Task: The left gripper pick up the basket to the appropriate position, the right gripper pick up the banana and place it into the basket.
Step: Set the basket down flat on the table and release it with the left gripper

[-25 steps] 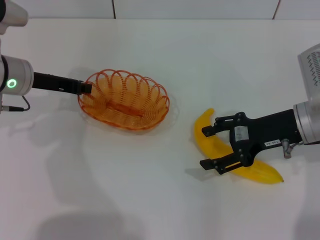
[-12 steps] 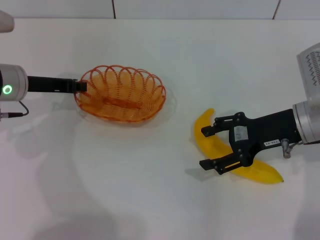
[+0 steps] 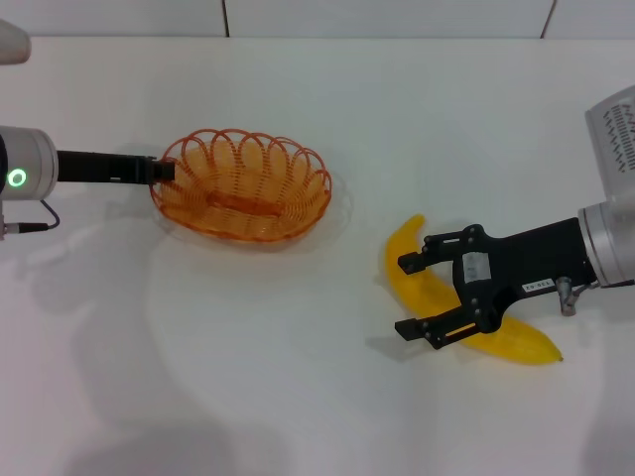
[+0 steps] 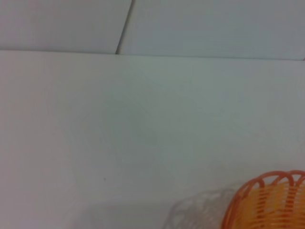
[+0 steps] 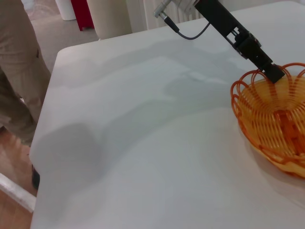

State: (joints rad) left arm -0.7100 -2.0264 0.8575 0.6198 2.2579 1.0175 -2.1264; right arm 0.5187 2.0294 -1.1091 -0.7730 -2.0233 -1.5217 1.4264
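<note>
Basket held at its rim, banana not yet lifted.
Left pincer [image 3: 164,171] is clamped on the left rim of the basket [image 3: 243,185], far-left on the surface [image 3: 298,397]; whether it is lifted, can't tell. Right pincer [image 3: 407,296] is spread apart over the banana [image 3: 417,283] lying right of centre. Pick and drop remain. Right wrist view shows a bystander's leg [image 5: 19,71]; head view doesn't.

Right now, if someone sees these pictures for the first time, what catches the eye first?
The bright yellow curved plastic banana lies on the white table at the robot's right, with the black right gripper open astride it. At the left, the orange looped-wire basket is held at its rim by the black left gripper.
</note>
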